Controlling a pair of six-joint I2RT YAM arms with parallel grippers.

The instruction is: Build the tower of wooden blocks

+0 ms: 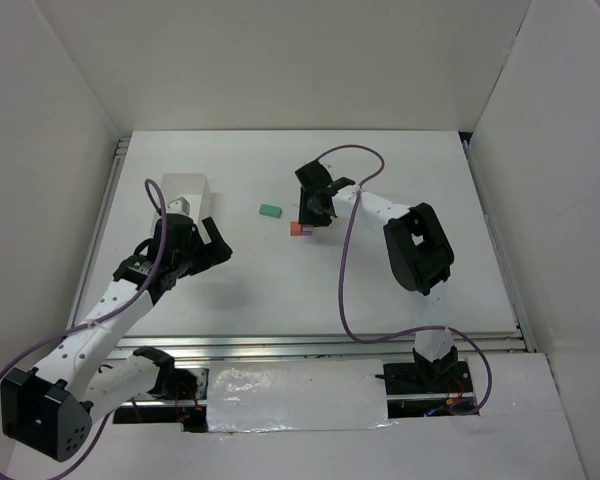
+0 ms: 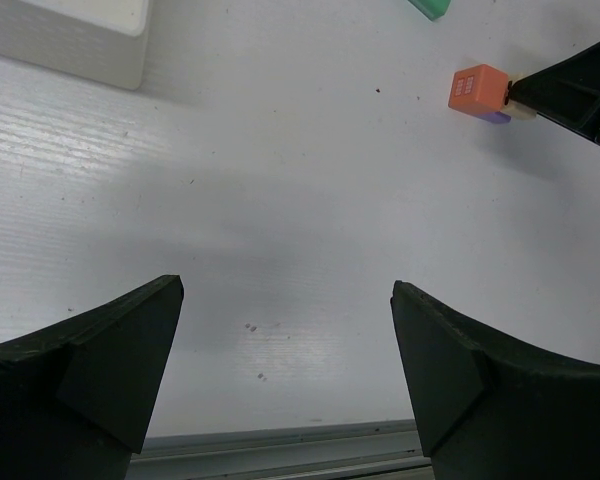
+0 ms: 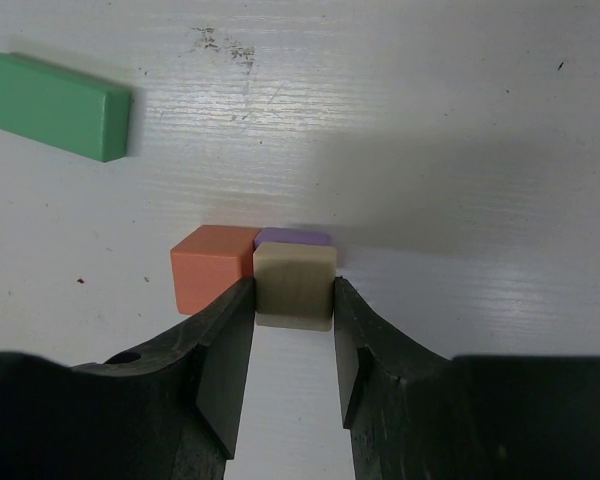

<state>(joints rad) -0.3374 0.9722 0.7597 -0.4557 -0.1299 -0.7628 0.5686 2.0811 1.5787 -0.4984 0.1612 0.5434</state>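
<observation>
My right gripper (image 3: 293, 288) is shut on an olive-grey cube (image 3: 295, 285), one finger on each side of it. The cube is low over the table, right beside an orange-red cube (image 3: 212, 265) and just in front of a purple block (image 3: 293, 237). I cannot tell whether it rests on anything. From above, the right gripper (image 1: 315, 215) covers the held cube, with the orange-red cube (image 1: 295, 229) at its left. A green block (image 3: 55, 105) lies flat, apart to the left. My left gripper (image 2: 285, 300) is open and empty over bare table.
A white box (image 1: 185, 192) stands at the back left, beyond the left gripper (image 1: 215, 240). The green block (image 1: 270, 211) lies between the box and the cubes. White walls enclose the table. A metal rail runs along the near edge (image 2: 280, 445).
</observation>
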